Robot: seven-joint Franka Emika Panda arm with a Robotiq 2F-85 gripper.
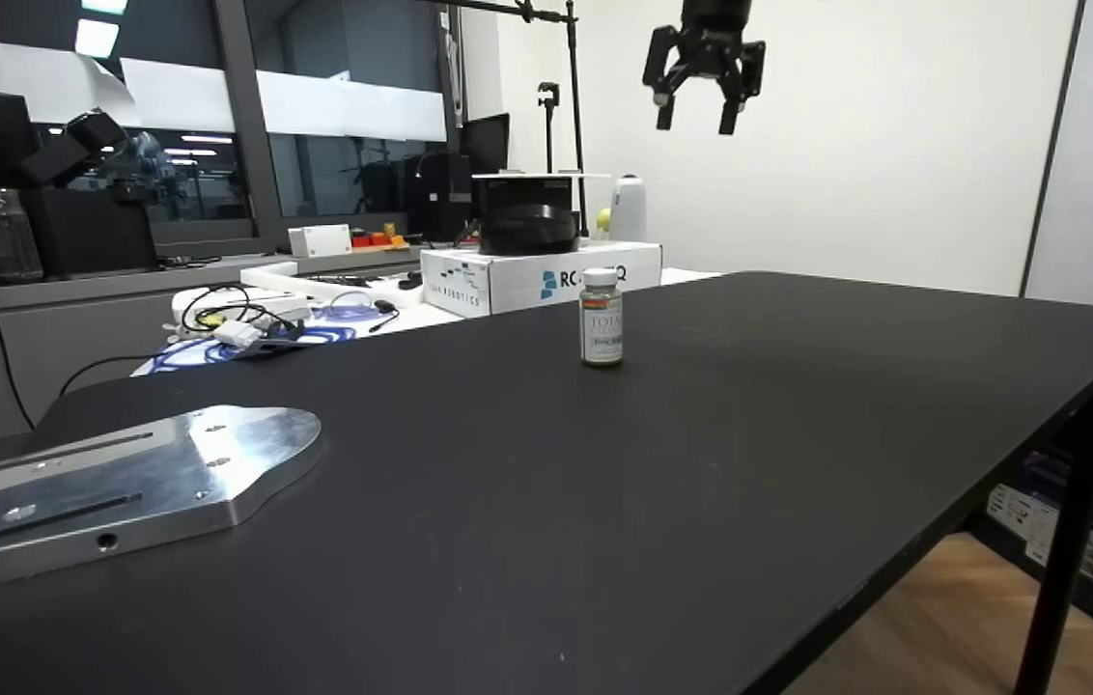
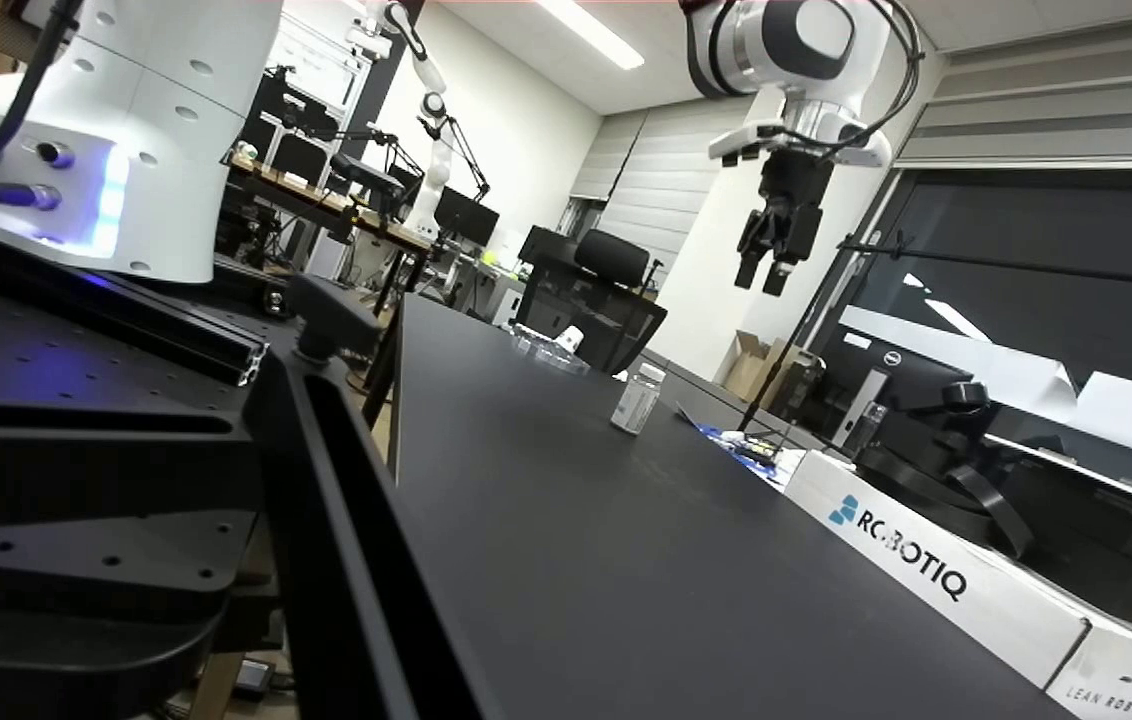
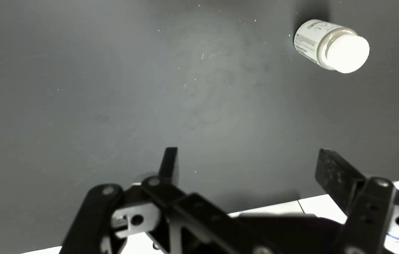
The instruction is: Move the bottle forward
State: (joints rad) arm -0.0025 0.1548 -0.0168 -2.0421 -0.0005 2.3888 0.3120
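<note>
The small white bottle with a reddish label band and pale cap stands upright on the black table, in both exterior views [image 1: 602, 323] [image 2: 637, 400]. In the wrist view the bottle [image 3: 314, 40] lies at the upper right, with its cap toward the camera. My gripper hangs high above the table in both exterior views [image 1: 697, 118] [image 2: 762, 276], well above and apart from the bottle. In the wrist view the gripper [image 3: 247, 155] has its two black fingers spread wide, with nothing between them. The bottle is outside the space between the fingers.
The black table [image 1: 701, 502] carries a flat metal plate [image 1: 218, 454] near one end. A white Robotiq box [image 2: 936, 560] with black equipment on top stands beyond the table's long edge. Blue cables [image 1: 324, 333] lie beside it. The robot base [image 2: 126, 150] stands across the table.
</note>
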